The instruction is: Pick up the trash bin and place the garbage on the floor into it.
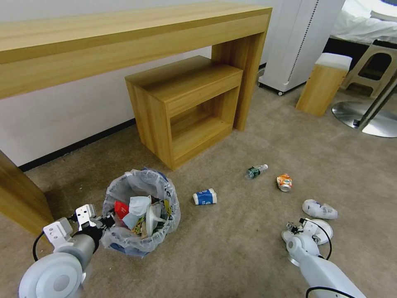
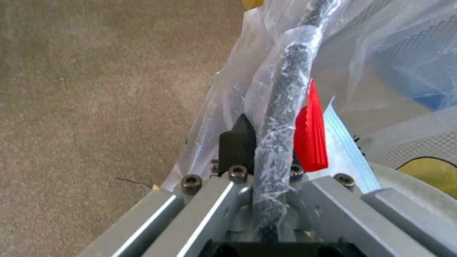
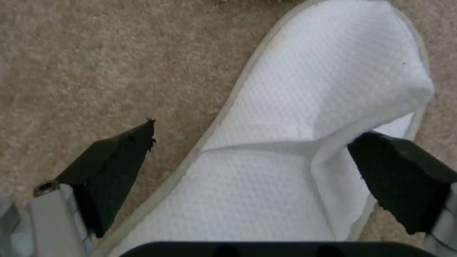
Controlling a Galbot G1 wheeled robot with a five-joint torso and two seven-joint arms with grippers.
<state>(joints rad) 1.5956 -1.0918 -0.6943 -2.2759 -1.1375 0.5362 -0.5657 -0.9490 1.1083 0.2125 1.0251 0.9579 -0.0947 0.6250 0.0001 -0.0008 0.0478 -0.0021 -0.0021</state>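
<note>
I am working in what looks like a hotel room or bedroom. Beyond my jaws, a long wooden desk (image 1: 124,37) is running along a white wall, with a matching wooden cabinet (image 1: 188,103) tucked beneath it. A bed with white linen (image 1: 364,20) is showing far off past my right jaws, beside a small padded stool (image 1: 322,82) and a white appliance (image 1: 297,41). Beige carpet (image 1: 248,231) is covering the floor under me, and a disposable white slipper (image 3: 305,142) is lying between my right jaws.
</note>
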